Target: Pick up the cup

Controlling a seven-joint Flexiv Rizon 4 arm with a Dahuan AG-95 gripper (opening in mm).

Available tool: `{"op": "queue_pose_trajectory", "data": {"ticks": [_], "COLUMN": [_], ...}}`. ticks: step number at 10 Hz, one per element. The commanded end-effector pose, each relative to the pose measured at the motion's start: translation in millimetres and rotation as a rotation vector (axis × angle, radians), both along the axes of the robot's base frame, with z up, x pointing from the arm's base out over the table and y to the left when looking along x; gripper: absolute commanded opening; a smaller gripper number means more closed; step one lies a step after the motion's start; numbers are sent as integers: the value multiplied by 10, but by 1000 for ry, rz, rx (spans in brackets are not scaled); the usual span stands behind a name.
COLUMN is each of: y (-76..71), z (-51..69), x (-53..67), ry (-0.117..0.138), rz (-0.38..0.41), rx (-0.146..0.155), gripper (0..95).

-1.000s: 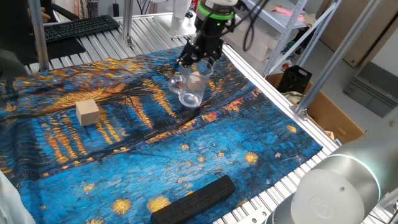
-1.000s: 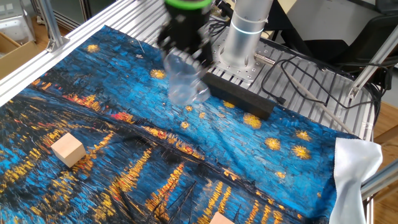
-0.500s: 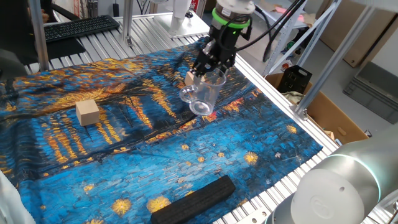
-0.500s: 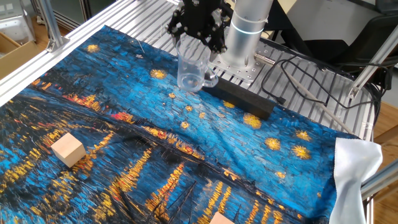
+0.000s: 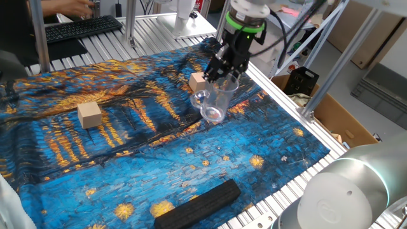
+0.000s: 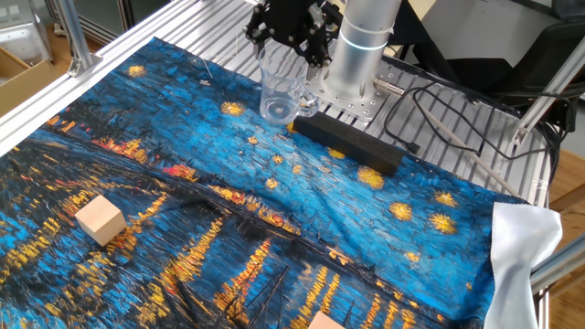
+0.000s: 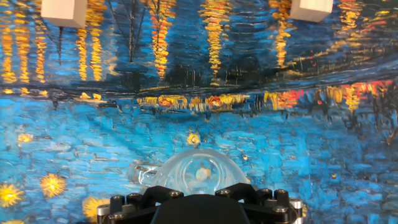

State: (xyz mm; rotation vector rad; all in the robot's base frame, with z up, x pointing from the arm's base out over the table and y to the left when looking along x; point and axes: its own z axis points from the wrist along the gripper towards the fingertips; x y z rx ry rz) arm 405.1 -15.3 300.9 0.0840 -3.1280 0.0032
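Table (image 5: 76, 159) wears a wrinkled painted cloth (image 6: 183, 164); black bar (image 5: 198, 202) near its edge, two tan wooden cubes (image 5: 89, 115) well apart. Hand (image 5: 224, 71) pinches the cup (image 5: 216, 102) by its rim, cup hanging clear above the cloth. Risk: smooth clear plastic on a thin rim pinch, so it could slip or tilt if swung.

Arm (image 6: 361, 46): silver-grey cylindrical links showing, smooth metallic finish, pale glowing ring on big rounded joint (image 5: 346, 194) in foreground. Bright green band (image 5: 245, 22) circling wrist. Gripper (image 5: 224, 69) showing black, angular, skeletal; fingers (image 6: 315, 46) dark. Black cables (image 5: 283, 28) trailing off wrist. Hand view showing black housing (image 7: 199, 210) studded with row of round screws.
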Motion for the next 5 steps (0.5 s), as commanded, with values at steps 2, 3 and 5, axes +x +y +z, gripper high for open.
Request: {"op": "queue_pose_trajectory", "data": {"ticks": [2, 3, 5], "y": [-3, -3, -2], "z": [2, 2, 2], "x": [20, 21, 21], "ry": [14, 14, 17], "rz": [7, 4, -1], "rx": [-20, -25, -33], "gripper": [0, 0, 0]}}
